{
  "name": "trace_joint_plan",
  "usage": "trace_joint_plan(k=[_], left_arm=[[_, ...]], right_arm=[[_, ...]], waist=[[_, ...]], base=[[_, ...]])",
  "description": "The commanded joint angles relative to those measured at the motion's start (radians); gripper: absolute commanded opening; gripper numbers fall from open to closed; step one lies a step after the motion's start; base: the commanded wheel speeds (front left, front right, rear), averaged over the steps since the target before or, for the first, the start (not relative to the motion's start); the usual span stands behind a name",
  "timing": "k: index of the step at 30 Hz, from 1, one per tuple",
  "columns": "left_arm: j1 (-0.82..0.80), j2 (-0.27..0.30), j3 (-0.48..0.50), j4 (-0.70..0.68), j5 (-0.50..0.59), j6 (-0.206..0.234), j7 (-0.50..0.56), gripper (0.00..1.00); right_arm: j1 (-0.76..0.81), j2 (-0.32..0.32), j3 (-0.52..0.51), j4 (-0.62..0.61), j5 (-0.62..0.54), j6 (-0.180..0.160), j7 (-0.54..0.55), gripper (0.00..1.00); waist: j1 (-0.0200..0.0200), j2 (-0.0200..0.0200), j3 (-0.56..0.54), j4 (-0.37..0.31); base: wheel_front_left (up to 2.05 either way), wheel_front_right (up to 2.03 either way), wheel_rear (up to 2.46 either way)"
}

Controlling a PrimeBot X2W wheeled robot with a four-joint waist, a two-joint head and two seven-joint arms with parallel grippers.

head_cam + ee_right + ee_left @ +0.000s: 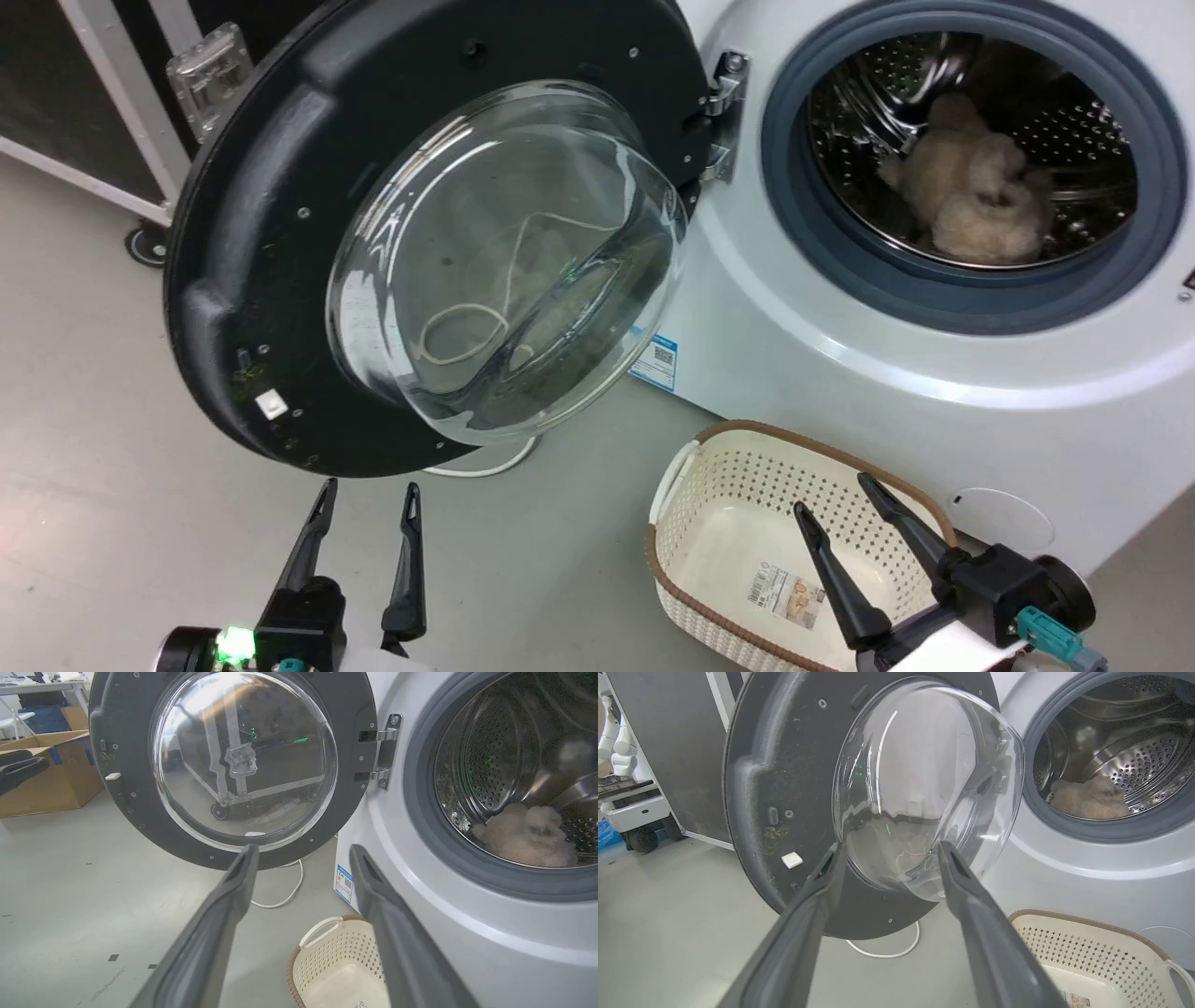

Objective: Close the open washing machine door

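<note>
The washing machine door, round, black-rimmed with a bulging clear glass bowl, stands swung wide open to the left of the white washing machine, held by a metal hinge. Its steel drum holds a fluffy beige item. My left gripper is open, fingertips just below the door's lower rim and apart from it. In the left wrist view the door rises right beyond my open left gripper. My right gripper hangs open over the basket. The right wrist view shows the door and hinge beyond my right gripper.
A cream perforated laundry basket with a brown rim sits on the grey floor before the machine. A white cable lies under the door. A black case with metal edging stands behind the door. A cardboard box sits far left.
</note>
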State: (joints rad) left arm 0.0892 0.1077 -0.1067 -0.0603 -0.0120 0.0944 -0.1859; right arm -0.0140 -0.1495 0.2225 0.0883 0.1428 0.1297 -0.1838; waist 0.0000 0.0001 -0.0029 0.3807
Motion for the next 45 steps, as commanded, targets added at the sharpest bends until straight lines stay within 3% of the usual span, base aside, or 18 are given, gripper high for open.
trace_joint_plan(k=[1, 11, 12, 13, 14, 23, 28, 32, 33, 38, 45], left_arm=[[0.017, 0.005, -0.004, -0.002, -0.003, 0.007, -0.009, 1.00], [0.026, 0.014, -0.015, -0.001, -0.008, 0.007, -0.030, 1.00], [0.028, 0.014, -0.017, 0.001, -0.011, 0.005, -0.032, 0.52], [0.029, 0.014, -0.019, 0.003, -0.013, 0.002, -0.034, 0.13], [0.030, 0.017, -0.023, 0.007, -0.013, -0.003, -0.036, 0.00], [0.003, -0.011, 0.024, -0.086, -0.083, -0.015, -0.055, 0.00], [-0.071, 0.026, 0.114, -0.132, -0.150, -0.079, -0.065, 0.00], [-0.178, 0.065, 0.235, -0.119, -0.283, -0.119, -0.068, 0.00], [-0.282, 0.105, 0.314, -0.076, -0.417, -0.142, 0.007, 0.00], [-0.437, 0.200, 0.401, 0.048, -0.633, -0.163, 0.234, 0.00], [-0.612, 0.290, 0.555, 0.260, -0.866, -0.067, 0.465, 0.00]], right_arm=[[-0.017, -0.008, 0.007, 0.005, 0.011, 0.001, -0.011, 1.00], [-0.013, -0.020, 0.031, 0.013, 0.028, 0.001, -0.032, 1.00], [-0.013, -0.021, 0.033, 0.013, 0.030, 0.001, -0.034, 1.00], [-0.012, -0.023, 0.035, 0.014, 0.032, 0.001, -0.036, 1.00], [-0.010, -0.024, 0.037, 0.014, 0.033, 0.001, -0.038, 1.00], [0.023, -0.025, 0.031, 0.009, 0.041, 0.001, -0.057, 1.00], [0.054, -0.017, 0.004, -0.006, 0.035, 0.001, -0.067, 1.00], [0.048, -0.039, 0.011, -0.020, 0.035, 0.001, -0.076, 1.00], [0.036, -0.062, 0.009, -0.028, 0.043, 0.001, -0.078, 1.00], [0.013, -0.084, 0.009, -0.035, 0.064, 0.001, -0.078, 1.00], [-0.013, -0.097, 0.016, -0.040, 0.082, 0.001, -0.078, 1.00]], waist=[[0.0000, -0.0001, 0.000, 0.007], [0.0000, -0.0001, -0.002, 0.047], [0.0000, -0.0001, -0.002, 0.051], [0.0000, -0.0001, -0.002, 0.056], [0.0000, -0.0001, -0.001, 0.060], [0.0000, -0.0001, 0.003, 0.101], [0.0000, -0.0001, 0.015, 0.106], [0.0000, -0.0001, 0.059, 0.065], [0.0000, -0.0001, 0.094, 0.029], [0.0000, -0.0001, 0.139, -0.032], [0.0000, -0.0001, 0.181, -0.096]], base=[[0.00, 0.00, 0.00], [0.00, 0.00, 0.00], [0.00, 0.00, 0.00], [0.00, 0.00, 0.00], [0.00, 0.00, 0.00], [0.00, 0.00, 0.00], [0.00, 0.00, 0.00], [0.00, 0.00, 0.00], [0.00, 0.00, 0.00], [0.00, 0.00, 0.00], [0.00, 0.00, 0.00]])
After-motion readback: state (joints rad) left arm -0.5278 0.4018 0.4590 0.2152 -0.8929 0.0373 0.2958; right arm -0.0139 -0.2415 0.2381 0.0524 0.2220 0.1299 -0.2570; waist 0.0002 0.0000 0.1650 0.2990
